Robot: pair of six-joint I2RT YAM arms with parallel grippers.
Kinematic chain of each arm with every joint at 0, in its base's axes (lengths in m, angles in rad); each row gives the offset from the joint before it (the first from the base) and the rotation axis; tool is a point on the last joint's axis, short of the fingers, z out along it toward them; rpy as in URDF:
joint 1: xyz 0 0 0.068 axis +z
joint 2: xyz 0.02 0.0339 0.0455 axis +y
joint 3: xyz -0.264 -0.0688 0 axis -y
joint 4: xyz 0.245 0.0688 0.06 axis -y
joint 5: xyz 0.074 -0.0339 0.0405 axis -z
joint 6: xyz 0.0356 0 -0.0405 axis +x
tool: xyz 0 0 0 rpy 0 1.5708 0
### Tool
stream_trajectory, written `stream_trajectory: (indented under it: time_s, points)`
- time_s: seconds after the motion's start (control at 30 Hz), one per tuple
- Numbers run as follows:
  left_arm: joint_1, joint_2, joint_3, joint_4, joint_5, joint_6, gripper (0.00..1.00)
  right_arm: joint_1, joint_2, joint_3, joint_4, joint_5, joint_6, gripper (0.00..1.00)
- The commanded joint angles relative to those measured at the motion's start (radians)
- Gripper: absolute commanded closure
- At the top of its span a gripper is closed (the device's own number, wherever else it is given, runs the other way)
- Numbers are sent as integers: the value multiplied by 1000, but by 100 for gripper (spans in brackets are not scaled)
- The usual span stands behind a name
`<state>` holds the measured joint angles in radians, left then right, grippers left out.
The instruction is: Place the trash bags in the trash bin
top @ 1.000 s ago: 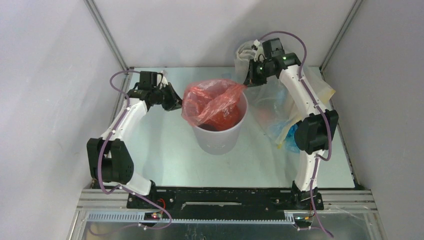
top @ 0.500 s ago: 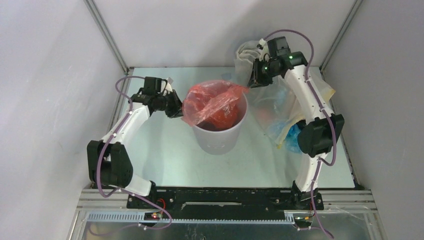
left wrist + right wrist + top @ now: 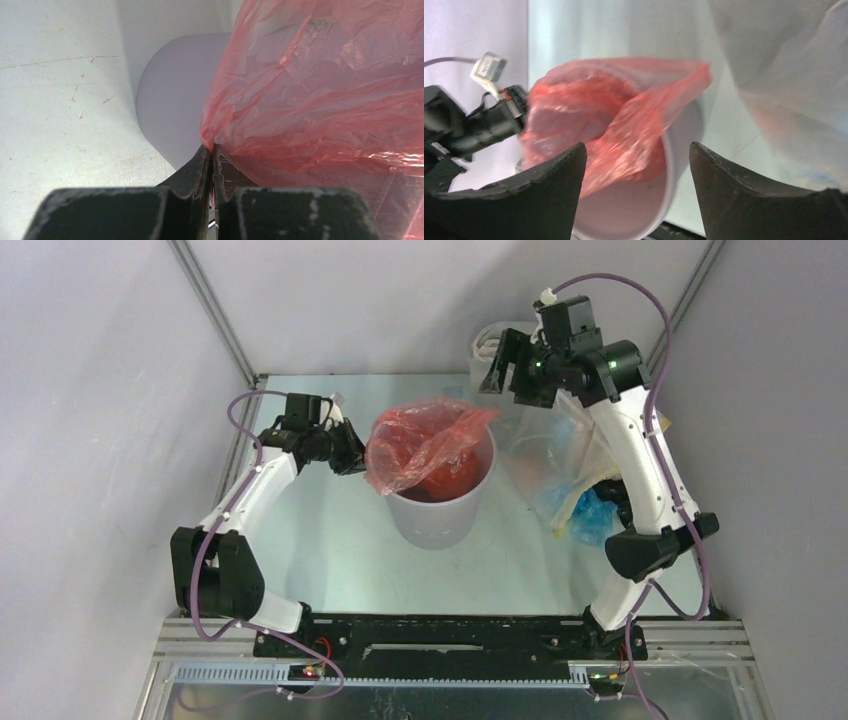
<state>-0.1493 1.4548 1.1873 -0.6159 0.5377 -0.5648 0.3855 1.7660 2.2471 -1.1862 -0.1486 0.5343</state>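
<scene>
Step in hand: seating trash bag (image 3: pixel 425 440) in trash bin (image 3: pixel 440 515), mid-counter (image 3: pixel 330 540). Bag lies partly inside the mouth, its left edge outside the left rim and its right corner poking up at the far-right rim. The left gripper (image 3: pixel 213 150) pinches the bag's left edge. The right gripper (image 3: pixel 636 150) is spread, empty, far-right of the bin. Next, prob.: right grabs the loose corner and stuffs it in w/o tipping the bin.

My right gripper (image 3: pixel 502 362) has only air between its spread jaws. Ahead and below it, the trash bag (image 3: pixel 420 440) bulges over the trash bin (image 3: pixel 440 522), blocking part of the mouth. The clear stuffed bag (image 3: pixel 560 465) crowds in beside that gripper. Behind my left gripper (image 3: pixel 350 455), the tabletop (image 3: pixel 320 540) lies bare.
</scene>
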Motion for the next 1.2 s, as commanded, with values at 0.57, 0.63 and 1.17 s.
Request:
stream_trajectory:
  time_s: [0.57, 0.63, 1.17]
  points:
    - [-3, -56, -4, 18, 6, 40, 91, 262, -66, -127, -44, 210, 749, 45]
    - [-3, -60, -7, 18, 4, 43, 91, 256, -43, -106, -43, 221, 747, 46]
    - [-3, -74, -28, 35, -9, 34, 91, 215, 55, -68, -59, 213, 714, 58]
